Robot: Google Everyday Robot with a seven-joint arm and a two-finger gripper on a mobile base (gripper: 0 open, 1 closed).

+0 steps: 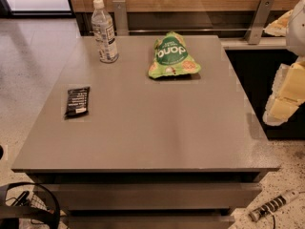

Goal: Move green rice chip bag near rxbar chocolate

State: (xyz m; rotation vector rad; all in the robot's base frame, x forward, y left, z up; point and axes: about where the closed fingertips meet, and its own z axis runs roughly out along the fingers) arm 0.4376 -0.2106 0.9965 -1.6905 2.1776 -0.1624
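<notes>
The green rice chip bag [172,56] lies at the table's [143,137] far middle, well apart from the rxbar chocolate [77,101] at the left. The gripper [285,97] hangs beyond the right edge, and it is wide open. The task looks unstarted: the next move calls for reaching over the bag.

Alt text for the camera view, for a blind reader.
A green rice chip bag lies at the back of a grey table, a black rxbar chocolate near its left edge, a water bottle back left. The gripper hangs beyond the table's right side.
</notes>
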